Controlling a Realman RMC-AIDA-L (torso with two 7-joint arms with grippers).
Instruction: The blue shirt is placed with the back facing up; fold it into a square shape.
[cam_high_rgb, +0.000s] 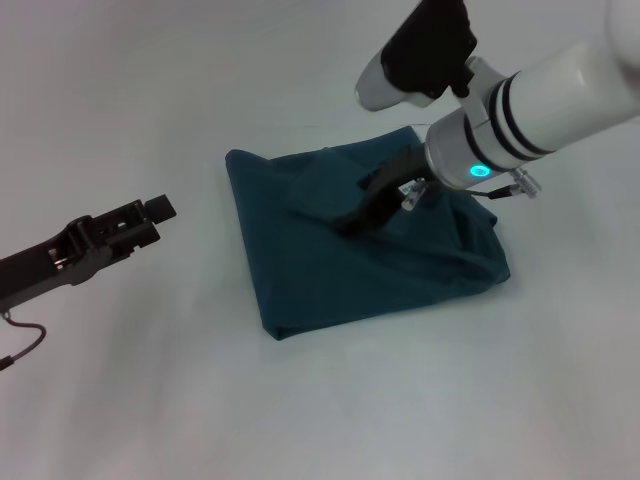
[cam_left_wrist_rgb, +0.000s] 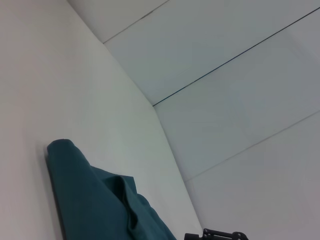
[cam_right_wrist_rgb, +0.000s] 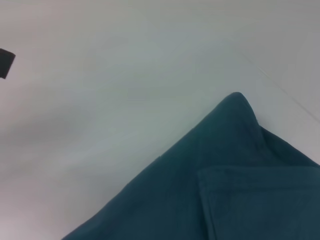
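Observation:
The blue shirt (cam_high_rgb: 350, 250) lies folded into a rough square in the middle of the white table, plain side up, with rumpled folds along its right edge. My right gripper (cam_high_rgb: 352, 208) hovers low over the shirt's centre with its two dark fingers apart and nothing between them. In the right wrist view, the blue shirt (cam_right_wrist_rgb: 225, 180) shows a folded corner and a layered edge. My left gripper (cam_high_rgb: 150, 215) is off to the left of the shirt, well apart from it. In the left wrist view, the blue shirt (cam_left_wrist_rgb: 95, 205) shows as a raised fold.
The white table (cam_high_rgb: 200, 400) surrounds the shirt on all sides. The right arm's white forearm (cam_high_rgb: 560, 100) reaches in from the upper right above the shirt's far edge. A cable (cam_high_rgb: 25, 345) hangs under the left arm.

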